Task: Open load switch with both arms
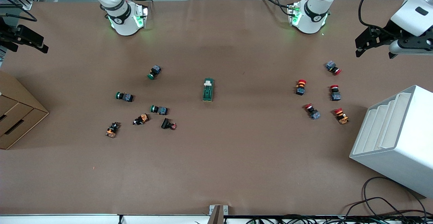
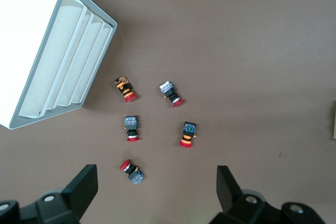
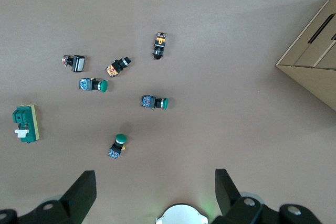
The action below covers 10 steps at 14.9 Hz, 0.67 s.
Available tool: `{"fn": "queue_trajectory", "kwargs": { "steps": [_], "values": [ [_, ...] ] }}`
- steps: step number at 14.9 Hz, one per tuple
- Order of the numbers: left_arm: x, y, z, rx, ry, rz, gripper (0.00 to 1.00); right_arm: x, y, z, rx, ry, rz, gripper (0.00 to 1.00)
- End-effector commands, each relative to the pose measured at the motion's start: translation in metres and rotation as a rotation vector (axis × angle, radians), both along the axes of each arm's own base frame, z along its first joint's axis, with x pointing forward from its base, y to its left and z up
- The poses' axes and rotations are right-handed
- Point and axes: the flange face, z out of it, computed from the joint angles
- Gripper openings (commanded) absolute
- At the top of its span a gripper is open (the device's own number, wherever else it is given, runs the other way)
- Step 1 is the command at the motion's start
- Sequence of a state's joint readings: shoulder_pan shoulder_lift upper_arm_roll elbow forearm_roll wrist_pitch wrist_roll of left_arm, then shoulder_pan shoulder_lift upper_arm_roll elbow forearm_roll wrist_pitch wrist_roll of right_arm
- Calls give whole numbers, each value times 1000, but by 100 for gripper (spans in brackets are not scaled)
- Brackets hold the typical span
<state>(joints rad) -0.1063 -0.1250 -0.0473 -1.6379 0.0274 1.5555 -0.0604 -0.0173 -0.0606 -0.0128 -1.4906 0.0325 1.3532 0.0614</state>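
Observation:
The load switch (image 1: 208, 89), a dark-green block with a white lever piece at its end toward the arm bases, lies flat in the middle of the table. It also shows in the right wrist view (image 3: 25, 123). My left gripper (image 1: 361, 47) hangs open in the air over the left arm's end of the table, with red push buttons below its wide-apart fingers (image 2: 84, 187). My right gripper (image 1: 32, 43) hangs open over the right arm's end, holding nothing (image 3: 155, 179). Both grippers are well away from the switch.
Several red push buttons (image 1: 300, 87) lie toward the left arm's end, beside a white slotted rack (image 1: 395, 139). Green (image 1: 155, 72), orange and black push buttons lie toward the right arm's end, near a cardboard box (image 1: 17, 115). Cables (image 1: 379, 203) trail at the front edge.

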Motion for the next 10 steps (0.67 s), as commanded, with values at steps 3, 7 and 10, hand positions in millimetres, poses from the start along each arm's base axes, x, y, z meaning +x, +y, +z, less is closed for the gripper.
{"fn": "queue_trajectory", "kwargs": {
  "steps": [3,7,10],
  "values": [
    [-9,5,3,-48,31,-3,100,-9,2,0,23,-6,-19,100],
    [4,12,8,-49,40,20,100,-10,1,0,23,-4,5,100],
    [9,11,4,-41,52,23,100,-11,0,1,14,-6,50,100]
  ]
}}
